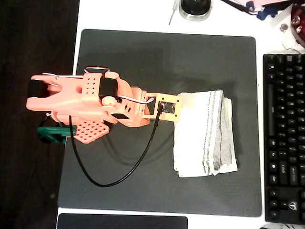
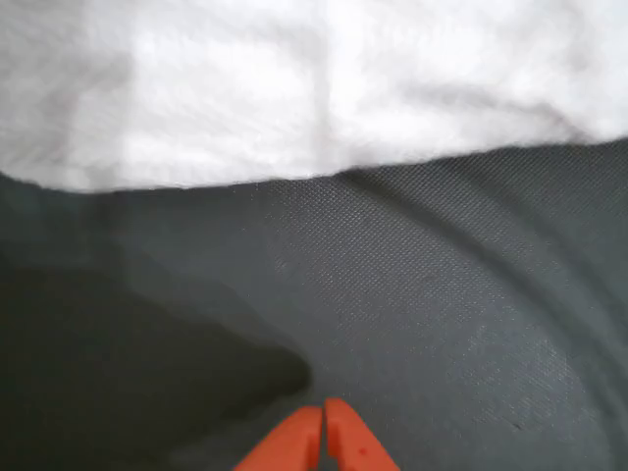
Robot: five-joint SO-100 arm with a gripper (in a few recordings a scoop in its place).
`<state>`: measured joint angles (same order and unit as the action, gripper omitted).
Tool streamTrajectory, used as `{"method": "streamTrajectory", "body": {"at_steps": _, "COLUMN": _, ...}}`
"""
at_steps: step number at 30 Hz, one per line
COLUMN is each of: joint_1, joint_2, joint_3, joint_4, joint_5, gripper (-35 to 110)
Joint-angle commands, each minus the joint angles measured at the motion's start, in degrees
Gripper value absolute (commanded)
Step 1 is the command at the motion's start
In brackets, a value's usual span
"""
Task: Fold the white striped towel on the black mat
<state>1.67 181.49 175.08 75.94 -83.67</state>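
Note:
The white striped towel [image 1: 205, 133] lies folded into a narrow rectangle on the right part of the black mat [image 1: 143, 57], with grey stripes running along its length and a layer sticking out at its right side. The orange arm [image 1: 95, 100] reaches in from the left, and its gripper [image 1: 177, 107] is at the towel's upper left edge. In the wrist view the two orange fingertips of the gripper [image 2: 322, 437] are pressed together with nothing between them, just above the mat [image 2: 442, 324]. The towel's edge [image 2: 314, 88] lies a little ahead of the tips.
A black keyboard [image 1: 283, 133] stands along the mat's right side. A black cable [image 1: 119, 179] loops from the wrist over the mat's lower left. A round black and silver object [image 1: 195, 7] sits beyond the far edge. Another dark pad [image 1: 121, 222] is at the near edge.

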Motion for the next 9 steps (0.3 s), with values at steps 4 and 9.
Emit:
{"method": "streamTrajectory", "body": {"at_steps": 4, "joint_1": 0.79, "joint_2": 4.31, "joint_3": 4.22, "joint_4": 1.05, "joint_5": -1.67, "gripper": 0}}
{"method": "streamTrajectory", "body": {"at_steps": 9, "joint_1": -0.18, "joint_2": 5.45, "joint_3": 5.71, "joint_4": 0.18, "joint_5": -1.05, "gripper": 0}}
